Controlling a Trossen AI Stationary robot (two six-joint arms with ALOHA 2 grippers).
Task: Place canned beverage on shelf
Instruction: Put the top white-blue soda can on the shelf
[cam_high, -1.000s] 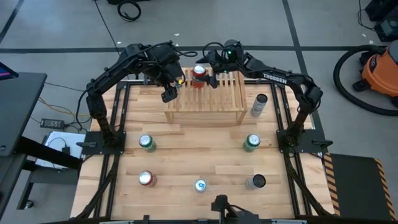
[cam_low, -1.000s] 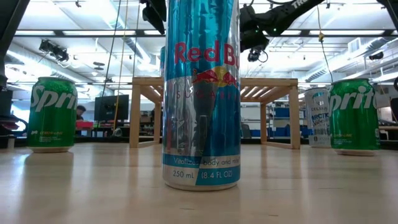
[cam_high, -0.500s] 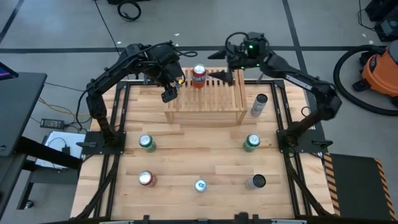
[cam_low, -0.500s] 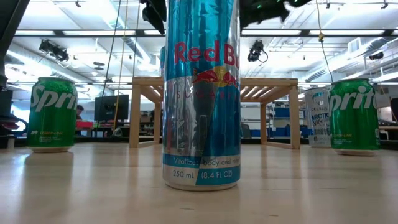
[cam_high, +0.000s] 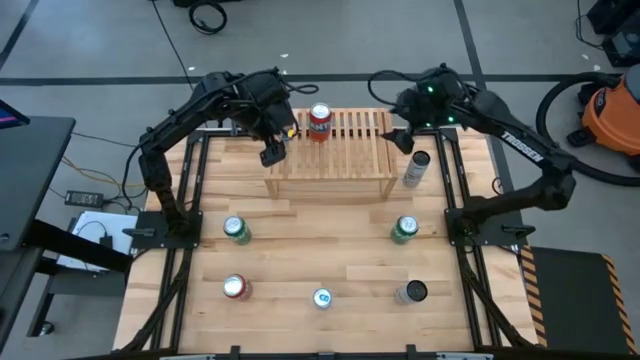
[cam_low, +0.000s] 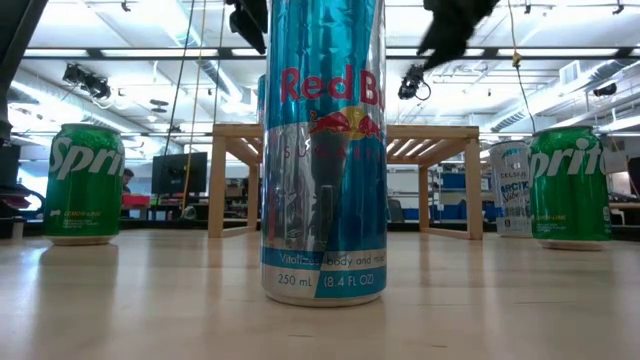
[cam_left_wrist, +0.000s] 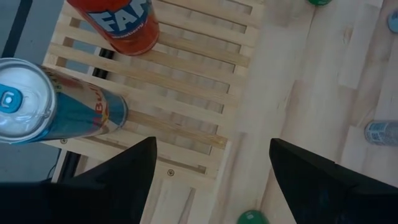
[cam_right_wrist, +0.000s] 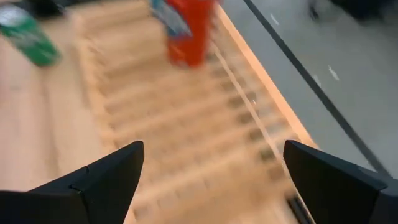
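Note:
The slatted wooden shelf (cam_high: 335, 160) stands at the table's far middle. An orange-red can (cam_high: 320, 120) stands upright on its slats, also seen in the left wrist view (cam_left_wrist: 118, 18) and the right wrist view (cam_right_wrist: 186, 31). A blue and silver can (cam_left_wrist: 43, 106) stands on the shelf's slats near its left end; my left arm hides it in the high view. My left gripper (cam_high: 272, 152) hangs open above the shelf's left end, with the shelf's edge and tabletop between its fingers (cam_left_wrist: 211, 143). My right gripper (cam_high: 400, 140) hangs open off the shelf's right end (cam_right_wrist: 213, 146).
Loose cans stand on the table: a tall silver one (cam_high: 416, 168) right of the shelf, two green ones (cam_high: 236, 230) (cam_high: 404, 230), a red-topped one (cam_high: 235, 288), a blue one (cam_high: 322, 298) and a dark one (cam_high: 412, 292). The blue can (cam_low: 322, 150) fills the low view.
My right gripper has drawn back from beside the orange-red can toward the table's right edge, rising and tipping down, its fingers staying open. The can stays upright on the shelf.

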